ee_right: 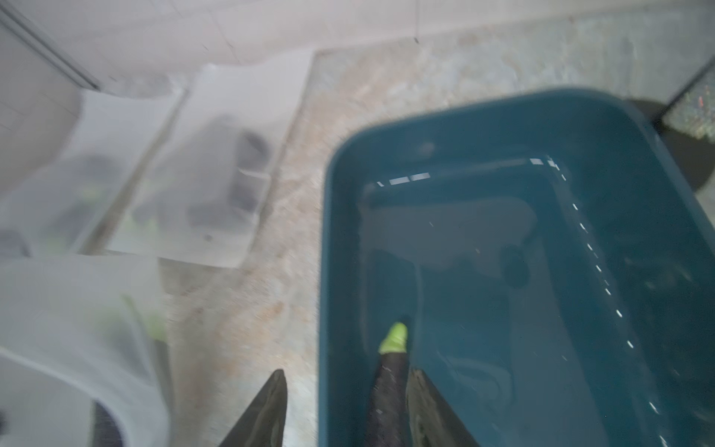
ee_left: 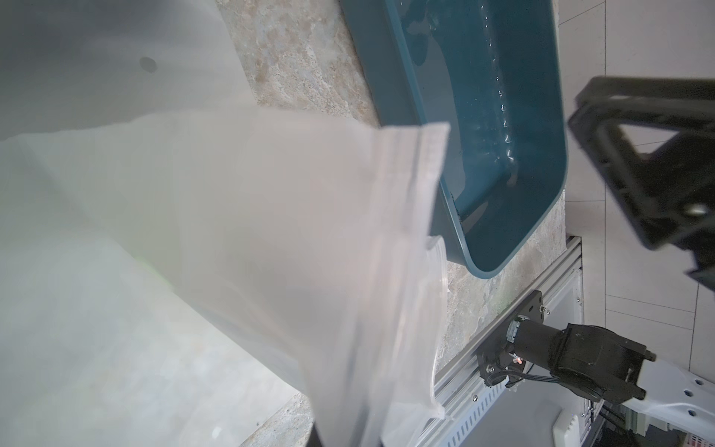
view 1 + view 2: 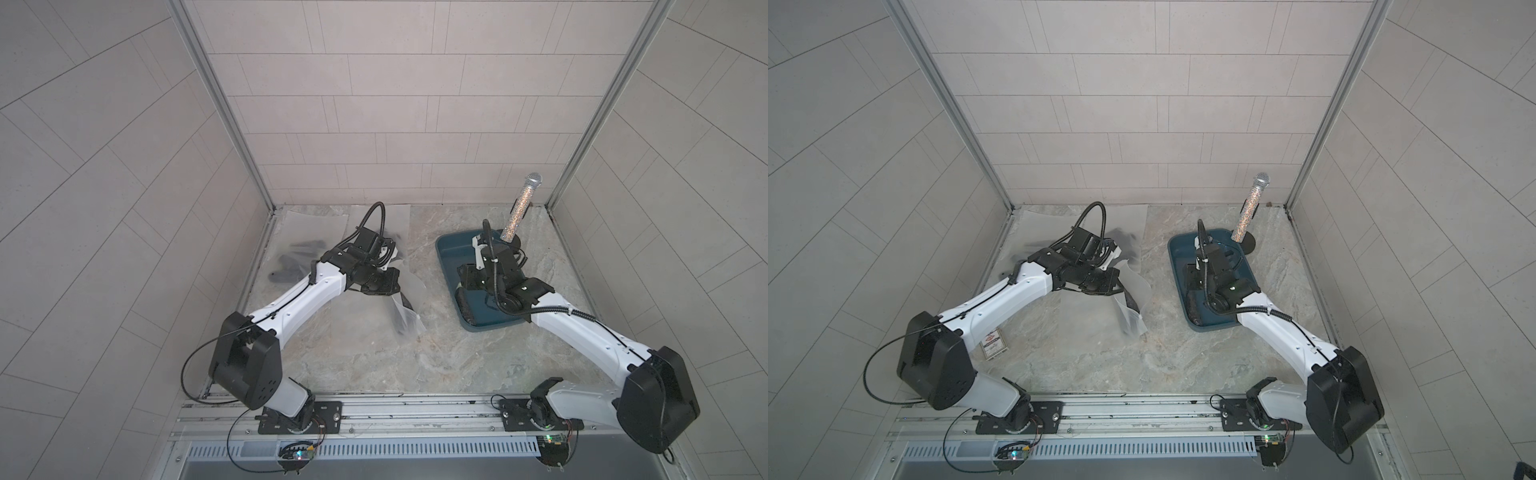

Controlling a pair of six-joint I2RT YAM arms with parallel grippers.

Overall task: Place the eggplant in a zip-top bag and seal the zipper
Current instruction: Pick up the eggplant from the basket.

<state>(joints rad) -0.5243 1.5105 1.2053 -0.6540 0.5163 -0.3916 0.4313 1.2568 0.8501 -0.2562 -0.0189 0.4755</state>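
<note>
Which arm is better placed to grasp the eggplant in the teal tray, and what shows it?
Right. The right end effector hangs over the teal tray, jaws apart, with the eggplant between them. The left end effector is shut on the zip-top bag, away from the tray.

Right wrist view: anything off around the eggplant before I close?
Yes. The eggplant lies against the tray wall, and the open jaws seem to straddle that wall, one finger outside it. Closing may pinch the wall too.

right claw (image 1: 344,410) spread | eggplant (image 1: 389,383) between jaws | in teal tray (image 1: 464,106)
</note>
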